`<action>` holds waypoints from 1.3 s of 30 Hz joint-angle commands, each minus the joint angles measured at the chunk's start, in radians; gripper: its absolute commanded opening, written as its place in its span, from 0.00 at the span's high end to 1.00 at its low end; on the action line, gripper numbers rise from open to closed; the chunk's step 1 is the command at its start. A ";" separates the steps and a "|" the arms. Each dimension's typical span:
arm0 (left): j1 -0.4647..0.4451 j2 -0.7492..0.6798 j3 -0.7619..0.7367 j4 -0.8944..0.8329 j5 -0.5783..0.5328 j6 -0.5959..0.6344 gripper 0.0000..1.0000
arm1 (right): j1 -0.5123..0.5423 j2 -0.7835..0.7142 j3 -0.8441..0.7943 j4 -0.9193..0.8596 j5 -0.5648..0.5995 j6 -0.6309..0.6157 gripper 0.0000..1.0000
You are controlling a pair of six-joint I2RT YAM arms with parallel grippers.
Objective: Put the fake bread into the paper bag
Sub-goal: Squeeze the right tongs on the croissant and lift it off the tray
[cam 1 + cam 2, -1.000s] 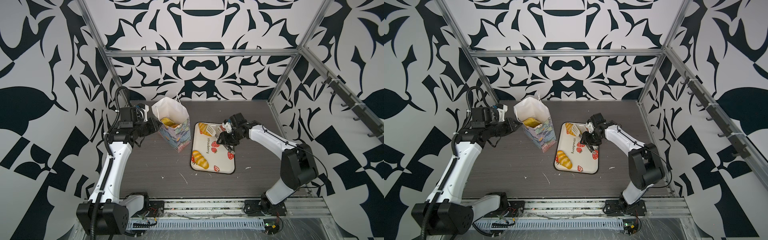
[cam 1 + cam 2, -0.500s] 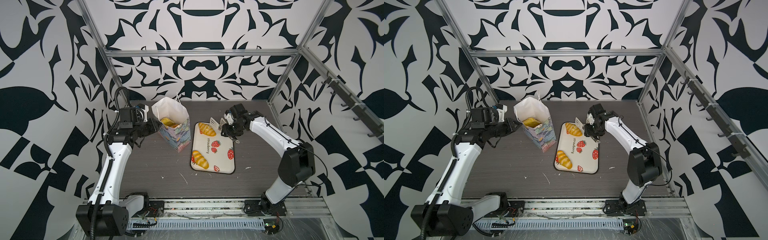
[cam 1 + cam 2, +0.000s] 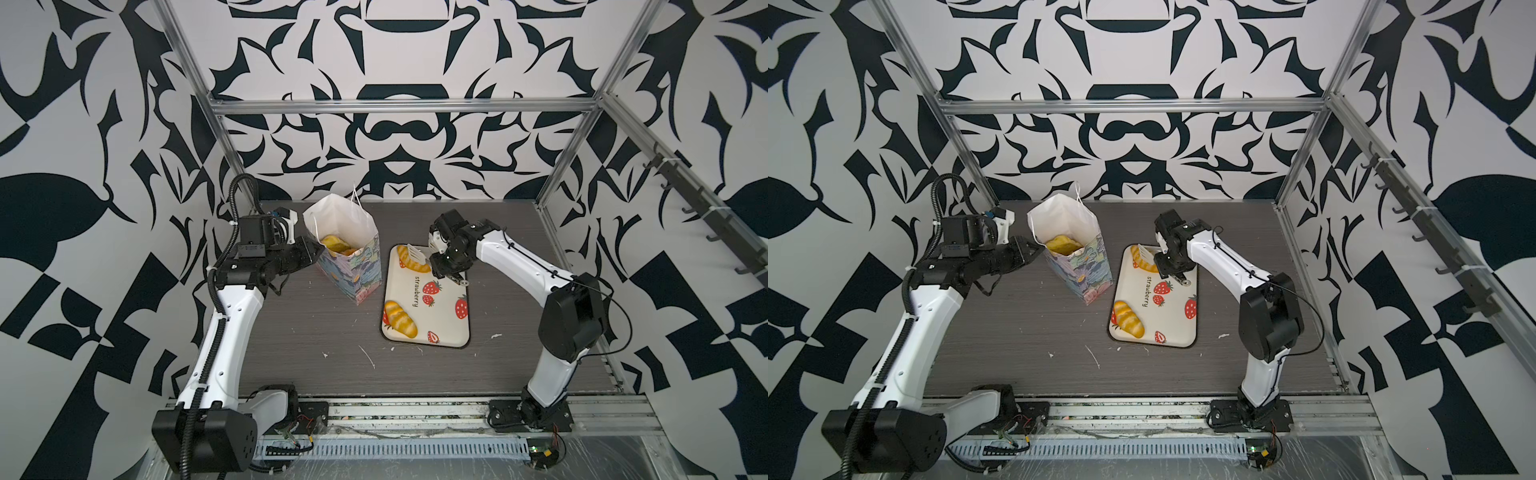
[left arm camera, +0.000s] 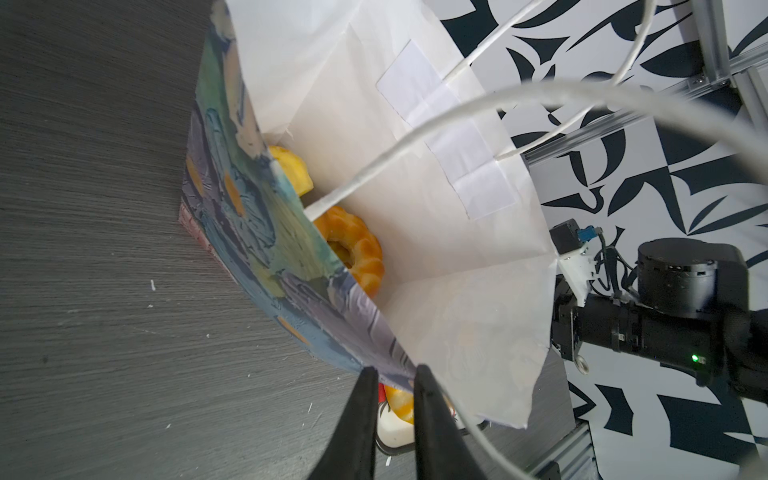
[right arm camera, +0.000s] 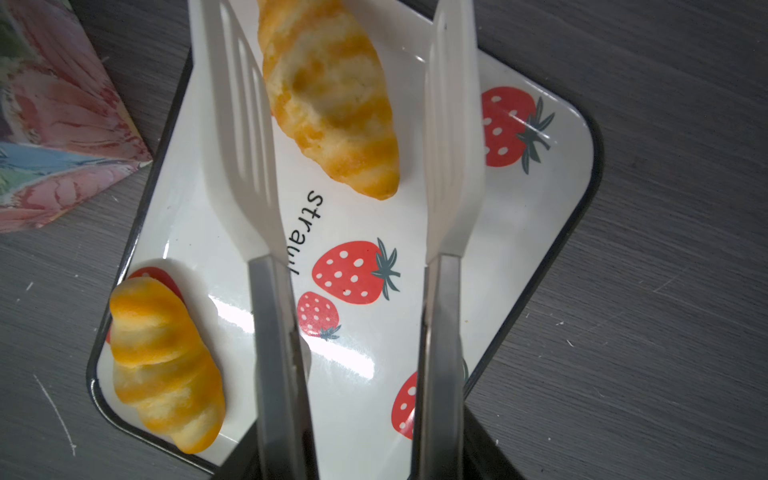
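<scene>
About midway between the near and far edges of the dark, wood-grained worktop (image 3: 311, 353) lay a glossy cream tray (image 3: 444, 328), rectangular with rounded corners and printed with red strawberries. It sat right of the worktop's middle. At the tray's near left corner rested a plump croissant roll (image 3: 400, 319), golden yellow with paler bands, its ridges smooth and shiny in the right wrist view (image 5: 166, 365).

At the tray's far end lay a second croissant (image 5: 332, 112). The right gripper (image 3: 446, 266) was clamped on the steel handles of tongs (image 5: 241, 145). Their flat white slotted blades stood apart on either side of that croissant without squeezing it.

Just left of the tray's far end, nearer the worktop's far left corner, stood the paper bag (image 3: 357, 270), white and matte inside, painted in blue, purple and green strokes outside, with thin cord handles. The left gripper (image 4: 395, 399) had its narrow black fingers close by the bag's left rim. Inside lay a ridged ring doughnut (image 4: 361, 249) and another yellow pastry (image 4: 295, 170).
</scene>
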 commanded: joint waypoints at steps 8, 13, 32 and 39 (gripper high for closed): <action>-0.001 -0.008 -0.006 -0.006 0.012 -0.001 0.80 | 0.047 0.018 0.053 -0.010 0.078 -0.085 0.45; -0.001 -0.010 -0.007 -0.005 0.011 -0.001 0.80 | 0.073 0.056 0.068 -0.019 0.118 -0.108 0.44; -0.001 -0.019 -0.022 -0.009 0.002 0.007 0.80 | 0.076 0.120 0.116 -0.020 0.177 -0.113 0.44; -0.001 -0.018 -0.018 -0.009 0.005 0.006 0.80 | 0.076 0.150 0.137 -0.022 0.154 -0.123 0.48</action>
